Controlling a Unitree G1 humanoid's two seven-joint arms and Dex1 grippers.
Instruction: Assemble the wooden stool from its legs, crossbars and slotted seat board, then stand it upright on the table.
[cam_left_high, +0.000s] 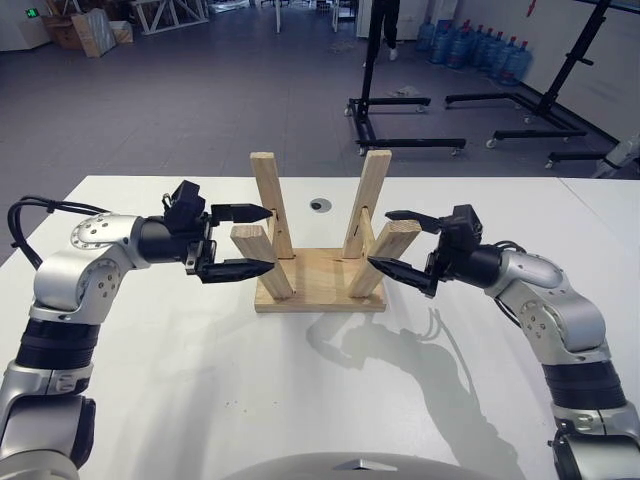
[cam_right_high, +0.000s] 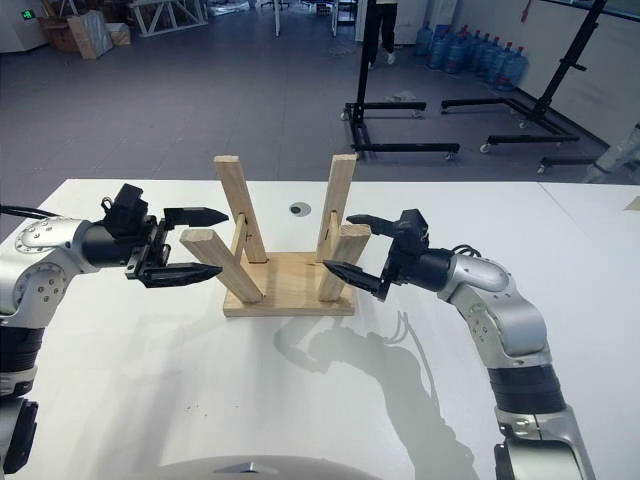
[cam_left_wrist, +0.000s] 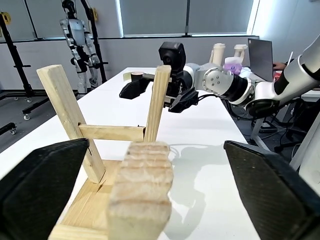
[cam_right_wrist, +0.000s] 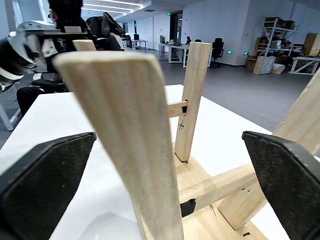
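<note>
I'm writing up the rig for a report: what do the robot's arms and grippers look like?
The left arm and right arm are rounded silver-grey shells with black bands at the joints. A black cable loops from the left arm's upper part. The left gripper and right gripper are black, each with two long fingers tapering to points, with matt, finely textured pads.

Bare table (cam_left_high: 180, 380) flanks the stool's splayed legs (cam_left_high: 270, 200).

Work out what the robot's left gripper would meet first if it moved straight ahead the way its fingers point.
Probably the pale wooden stool leg nearest it. The left gripper is open and aimed at that leg's upper end, which lines up between its fingers. Depth is uncertain.
</note>
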